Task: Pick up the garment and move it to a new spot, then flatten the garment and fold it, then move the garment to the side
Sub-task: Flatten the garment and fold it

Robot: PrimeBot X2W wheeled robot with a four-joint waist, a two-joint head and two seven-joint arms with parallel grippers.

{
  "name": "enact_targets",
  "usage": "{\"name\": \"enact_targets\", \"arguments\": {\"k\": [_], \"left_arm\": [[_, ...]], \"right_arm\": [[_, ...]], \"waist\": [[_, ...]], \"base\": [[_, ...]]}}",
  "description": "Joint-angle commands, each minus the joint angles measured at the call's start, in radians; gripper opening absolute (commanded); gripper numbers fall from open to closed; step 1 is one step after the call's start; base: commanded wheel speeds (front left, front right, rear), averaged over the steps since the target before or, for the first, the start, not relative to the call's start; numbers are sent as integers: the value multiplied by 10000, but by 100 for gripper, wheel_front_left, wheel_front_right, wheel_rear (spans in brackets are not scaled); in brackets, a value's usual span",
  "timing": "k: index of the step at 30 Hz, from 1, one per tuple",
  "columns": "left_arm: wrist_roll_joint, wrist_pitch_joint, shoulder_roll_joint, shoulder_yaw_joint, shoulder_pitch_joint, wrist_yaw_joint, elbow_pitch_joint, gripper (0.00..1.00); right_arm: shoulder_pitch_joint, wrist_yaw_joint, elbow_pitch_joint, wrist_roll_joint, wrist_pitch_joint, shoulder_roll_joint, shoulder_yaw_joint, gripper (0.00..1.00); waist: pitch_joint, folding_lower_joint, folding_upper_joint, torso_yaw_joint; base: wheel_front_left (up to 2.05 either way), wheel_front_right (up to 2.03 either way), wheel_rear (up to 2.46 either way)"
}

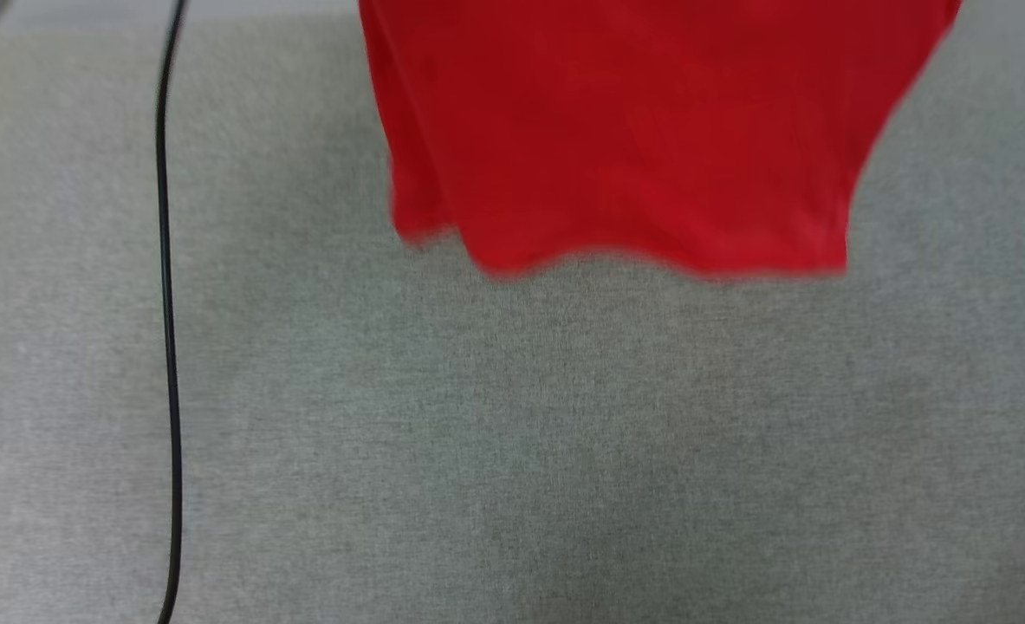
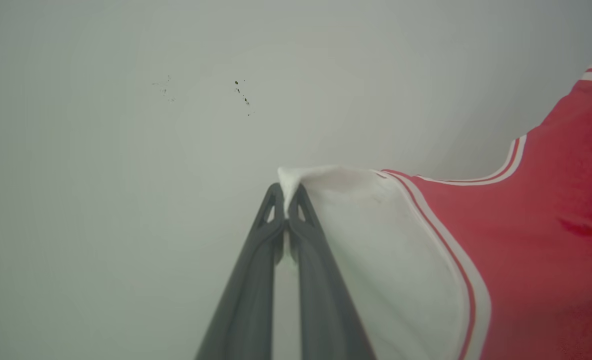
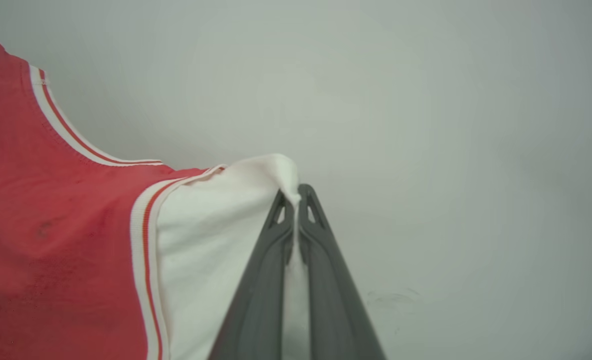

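Observation:
The garment (image 1: 633,130) is a red T-shirt that hangs in the air above the grey cloth table (image 1: 512,451), its blurred bottom hem clear of the surface. In the left wrist view my left gripper (image 2: 286,192) is shut on the edge of one white sleeve (image 2: 376,240), with the red body (image 2: 541,240) and striped trim to its right. In the right wrist view my right gripper (image 3: 294,194) is shut on the other white sleeve (image 3: 210,240), with the red body (image 3: 50,240) to its left.
A thin black cable (image 1: 168,329) runs down the left side of the grey table. A pale wall (image 2: 175,125) with a few small dark specks stands behind the held garment.

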Motion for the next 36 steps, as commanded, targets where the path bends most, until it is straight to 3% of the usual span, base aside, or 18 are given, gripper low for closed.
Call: {"name": "enact_targets", "arguments": {"k": [1, 9, 18, 27, 36], "left_arm": [[163, -154, -101, 80, -641, -81, 328, 0], [397, -1085, -534, 370, -2766, -419, 2140, 0], [211, -1701, -790, 102, -3035, -724, 3490, 0], [-239, -2347, -1009, -256, -1967, -826, 4205, 0], [-771, -3133, -780, -469, -46, -841, 4230, 0]], "right_arm": [[-752, -15, 288, -199, -291, 171, -11, 0], [-2908, -15, 1755, -714, -1366, 876, 30, 0], [-3779, -15, 3109, -609, -1986, 1304, 703, 0], [-2945, -15, 3847, 179, -2732, 1577, 1582, 0], [-1045, -15, 3444, 1469, -3475, 1563, 2462, 0]], "waist": [[662, -1, 0, -58], [1255, -1, 0, -223], [1774, -1, 0, -110], [1872, -1, 0, -135], [1267, -1, 0, -223]], "base": [[0, 0, 0], [0, 0, 0], [0, 0, 0], [0, 0, 0], [0, 0, 0]]}}
